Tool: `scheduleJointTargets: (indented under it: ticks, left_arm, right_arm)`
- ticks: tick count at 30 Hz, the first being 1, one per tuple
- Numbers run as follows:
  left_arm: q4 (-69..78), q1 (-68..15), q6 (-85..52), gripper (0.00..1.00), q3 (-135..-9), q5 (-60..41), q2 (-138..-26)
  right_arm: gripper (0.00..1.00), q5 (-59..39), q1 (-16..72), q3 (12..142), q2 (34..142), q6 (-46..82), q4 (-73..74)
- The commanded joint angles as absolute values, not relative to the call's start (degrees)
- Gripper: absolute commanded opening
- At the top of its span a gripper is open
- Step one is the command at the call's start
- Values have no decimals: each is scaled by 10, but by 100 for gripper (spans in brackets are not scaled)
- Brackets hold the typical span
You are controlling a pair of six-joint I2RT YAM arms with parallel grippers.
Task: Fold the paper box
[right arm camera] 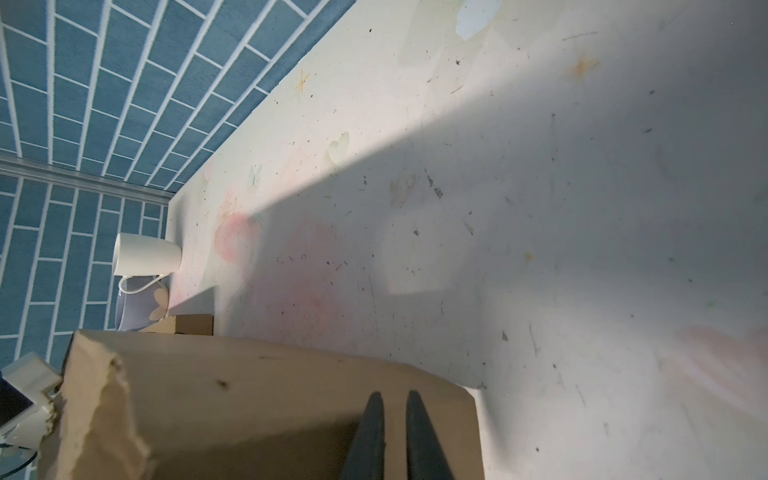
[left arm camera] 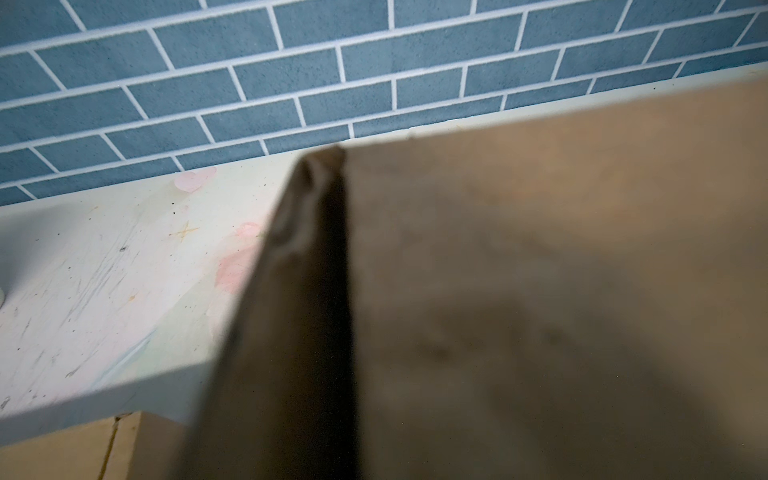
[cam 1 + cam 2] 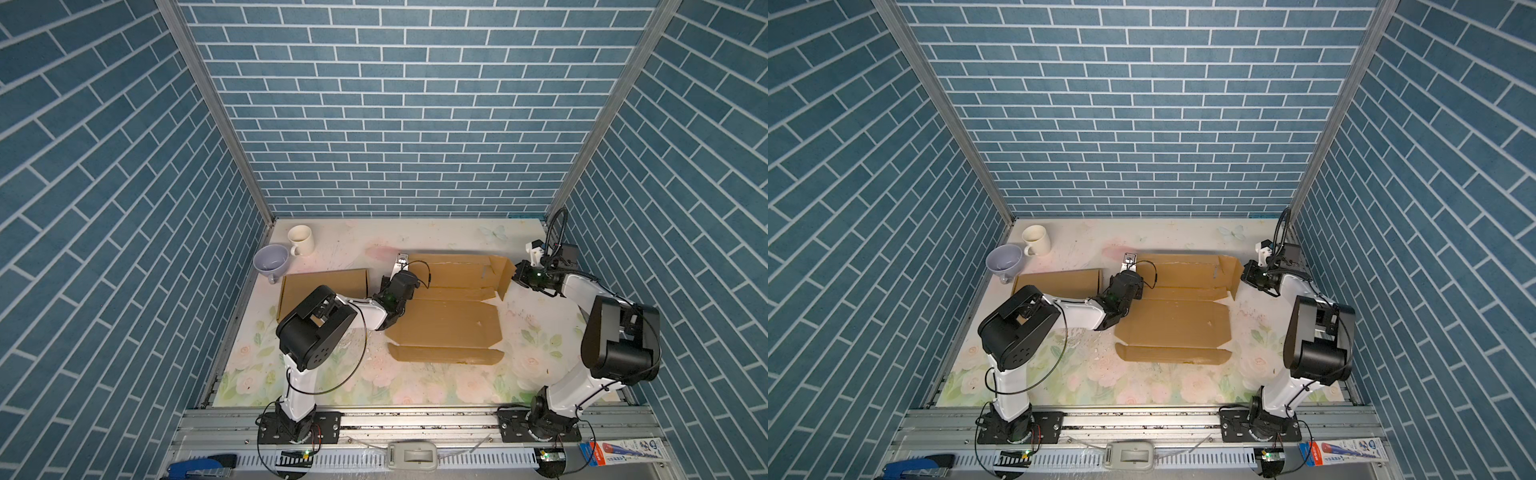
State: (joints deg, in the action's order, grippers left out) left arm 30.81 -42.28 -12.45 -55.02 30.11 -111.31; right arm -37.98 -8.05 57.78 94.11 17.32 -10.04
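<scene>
Paper box (image 3: 446, 320), centre of table (image 3: 340, 245): folding barely begun, mostly flat.
My left gripper (image 3: 400, 261) shut at its far-left corner; right gripper (image 1: 393, 395) nearly closed against the one raised flap (image 3: 505, 276), grip unclear.

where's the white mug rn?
In both top views the white mug stands upright in the far-left corner of the table, next to the lavender cup and beyond the flat cardboard piece.

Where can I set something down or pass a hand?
Free: the strip between the box and the back wall, and the strip between the box and the front rail. Crowded: far-left corner, with white mug, purple cup and spare cardboard.
</scene>
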Motion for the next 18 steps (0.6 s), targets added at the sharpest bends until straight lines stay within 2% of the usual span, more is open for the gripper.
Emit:
scheduleJointTargets:
  ticks: [1, 8, 12, 18]
  left_arm:
    - [225, -417, -116, 0, -533, 314, -1124]
    - [223, -417, -117, 0, -531, 312, -1122]
    - [226, -417, -119, 0, -532, 311, -1125]
    - [223, -417, -120, 0, -527, 305, -1126]
  right_arm:
    - [13, -354, -38, 561, 913, 173, -164]
    - [13, -309, 1, 562, 872, 137, -250]
    - [14, -298, 21, 550, 856, 138, -240]
    - [30, -281, 23, 494, 850, 110, -113]
